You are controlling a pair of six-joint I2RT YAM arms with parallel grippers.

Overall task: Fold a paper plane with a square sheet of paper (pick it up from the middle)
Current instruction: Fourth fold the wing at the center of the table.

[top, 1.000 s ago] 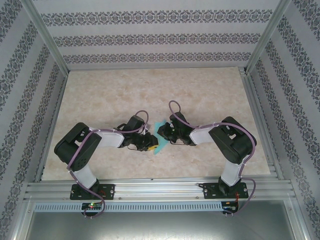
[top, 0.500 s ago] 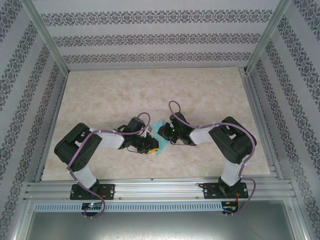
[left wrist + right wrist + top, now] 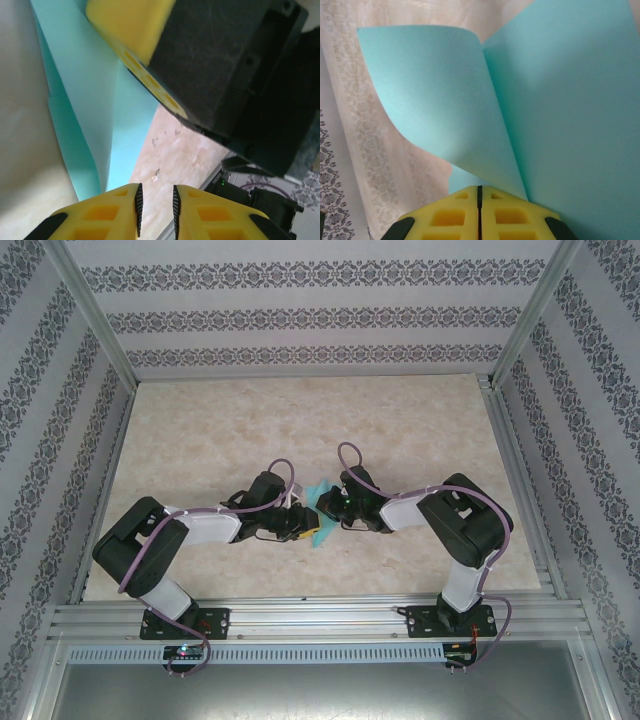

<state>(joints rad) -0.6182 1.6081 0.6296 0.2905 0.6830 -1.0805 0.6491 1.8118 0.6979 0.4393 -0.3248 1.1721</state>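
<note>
One sheet of paper (image 3: 560, 100), teal, curled: pinched between the right jaws, pressed together on it; left jaws slightly spread, sheet rising just beside them.

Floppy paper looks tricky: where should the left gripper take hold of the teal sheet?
Probably its free curled flap, edge-on from the left: the right gripper pinches the square sheet of paper at the fold, so that flap lifts off the table, thin edge toward the left gripper.
</note>
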